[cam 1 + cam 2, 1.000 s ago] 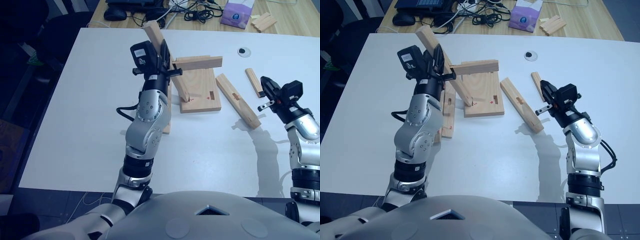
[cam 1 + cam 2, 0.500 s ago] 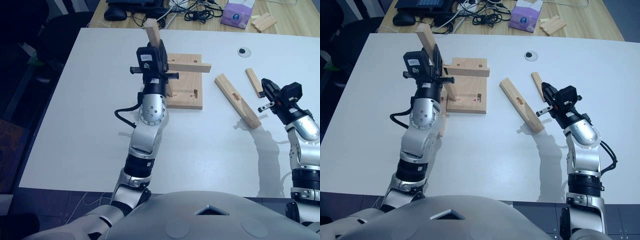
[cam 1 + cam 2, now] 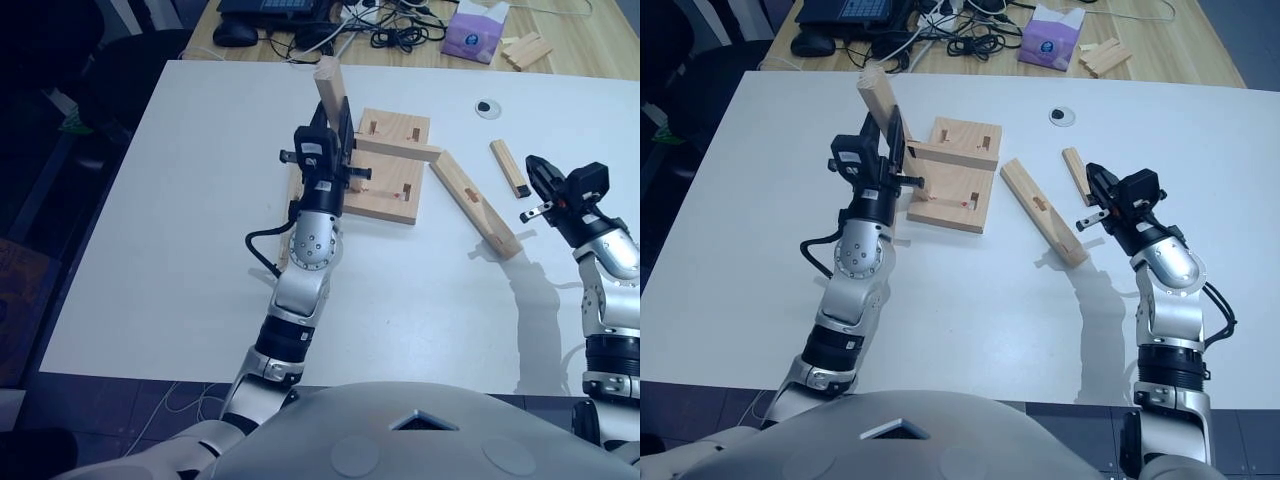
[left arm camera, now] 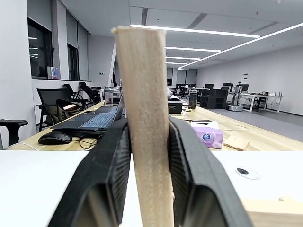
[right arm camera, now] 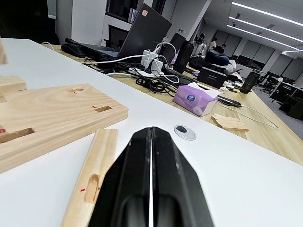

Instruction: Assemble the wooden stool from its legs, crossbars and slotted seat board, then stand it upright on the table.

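Assembly looks barely begun: left gripper (image 4: 147,122) pinches one leg (image 4: 142,71) upright at the seat board (image 3: 392,198), right gripper (image 5: 151,138) is pressed together and empty, and another leg (image 3: 476,203) and a crossbar (image 3: 509,166) lie loose.

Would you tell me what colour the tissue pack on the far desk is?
The tissue pack is purple, clearest in the right eye view.

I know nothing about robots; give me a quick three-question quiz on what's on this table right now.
1. True or false: the right gripper is holding a wooden piece.
2. What does the left gripper clamp? A) a hammer B) an upright wooden leg C) a cup
3. Which gripper is nearer the slotted seat board?
Key: 1 false, it is shut and empty. 2 B. 3 the left.
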Tool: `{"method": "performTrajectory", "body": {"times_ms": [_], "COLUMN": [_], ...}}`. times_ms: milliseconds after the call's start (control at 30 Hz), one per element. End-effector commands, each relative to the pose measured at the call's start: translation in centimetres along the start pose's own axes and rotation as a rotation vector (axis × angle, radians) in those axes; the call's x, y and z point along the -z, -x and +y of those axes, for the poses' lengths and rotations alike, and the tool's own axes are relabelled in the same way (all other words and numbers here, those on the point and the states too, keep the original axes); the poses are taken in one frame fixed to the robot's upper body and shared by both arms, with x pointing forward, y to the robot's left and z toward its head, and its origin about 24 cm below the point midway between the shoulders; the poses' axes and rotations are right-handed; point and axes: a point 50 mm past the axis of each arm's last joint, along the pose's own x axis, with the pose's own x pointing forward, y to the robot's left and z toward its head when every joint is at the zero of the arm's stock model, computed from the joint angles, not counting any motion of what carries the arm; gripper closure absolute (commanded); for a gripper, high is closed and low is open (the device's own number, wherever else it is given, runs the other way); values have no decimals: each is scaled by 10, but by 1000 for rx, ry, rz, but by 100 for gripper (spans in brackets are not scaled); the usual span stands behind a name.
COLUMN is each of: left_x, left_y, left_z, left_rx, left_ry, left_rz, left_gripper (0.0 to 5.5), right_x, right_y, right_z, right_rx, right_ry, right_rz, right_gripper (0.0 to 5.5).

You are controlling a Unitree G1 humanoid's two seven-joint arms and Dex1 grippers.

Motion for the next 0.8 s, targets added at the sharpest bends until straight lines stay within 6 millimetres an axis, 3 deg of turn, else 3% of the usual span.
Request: {"method": "performTrajectory", "body": {"times_ms": [33,100,233,367,400,567,700,800], "left_x": [62,65,64,53,54,66,53,44], "left_y": [26,29,29,27,29,36,28,24], "left_z": [10,12,14,3,0,9,9,9], "left_rx": [-41,-93,-93,53,63,-121,8,-21], "left_ry": [83,219,213,-110,-119,248,-72,-45], "left_rz": [464,508,510,403,403,530,411,350], "left_gripper": [448,448,448,448,448,447,447,447], "right_x": [-4,-3,-4,-3,-3,-3,-3,-3], "right_y": [-3,-3,-2,-2,-2,-2,-2,-2], "right_z": [-4,-6,-8,-5,-4,-4,-3,-3], "right_rx": [29,43,54,42,43,47,47,50], "right_ry": [-51,-67,-72,-63,-63,-68,-68,-70], "right_rz": [-7,-5,-3,1,1,0,-1,-3], "right_gripper": [550,550,550,550,550,550,550,550]}}
